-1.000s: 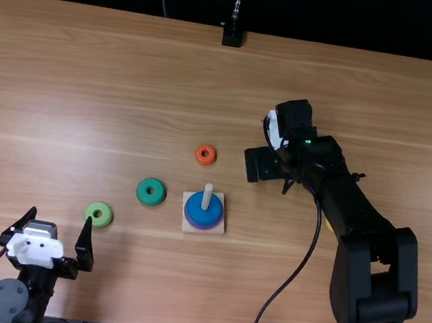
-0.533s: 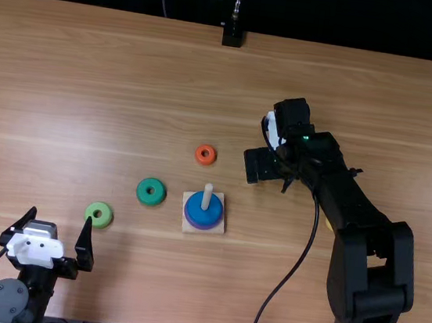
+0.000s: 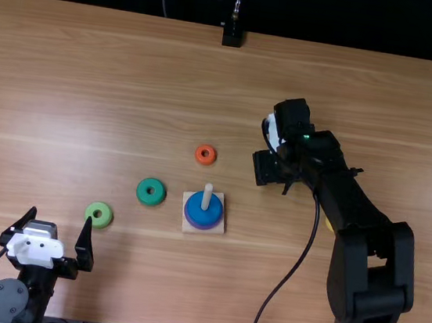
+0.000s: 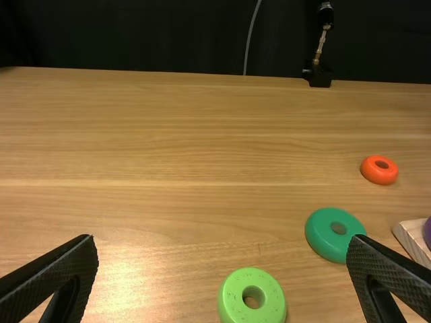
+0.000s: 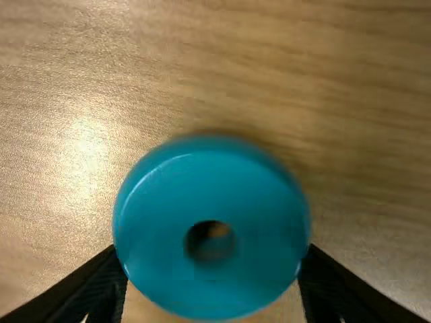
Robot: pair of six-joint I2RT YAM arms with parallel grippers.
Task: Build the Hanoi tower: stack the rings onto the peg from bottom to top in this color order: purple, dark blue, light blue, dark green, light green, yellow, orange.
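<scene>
In the top view my right gripper (image 3: 275,180) is low over the table, right of and beyond the peg (image 3: 207,197). The right wrist view has my right gripper (image 5: 212,254) shut on the light blue ring (image 5: 161,202), a finger at each side. On the peg's base (image 3: 219,226), the dark blue ring (image 3: 203,212) lies above the purple ring (image 3: 190,218). My left gripper (image 3: 61,217) stands open at the near left; its fingers (image 4: 394,276) are wide apart around nothing, left gripper (image 4: 222,243).
The light green ring (image 3: 99,215), dark green ring (image 3: 151,191) and orange ring (image 3: 206,155) lie loose left of and beyond the base. Part of a yellow ring (image 3: 329,224) peeks out beside the right arm. A black stand (image 3: 232,36) is at the far edge.
The right gripper's visible finger has moved inward, closing around the light blue ring. The right arm has shifted slightly left at its elbow. The left arm has stayed still.
</scene>
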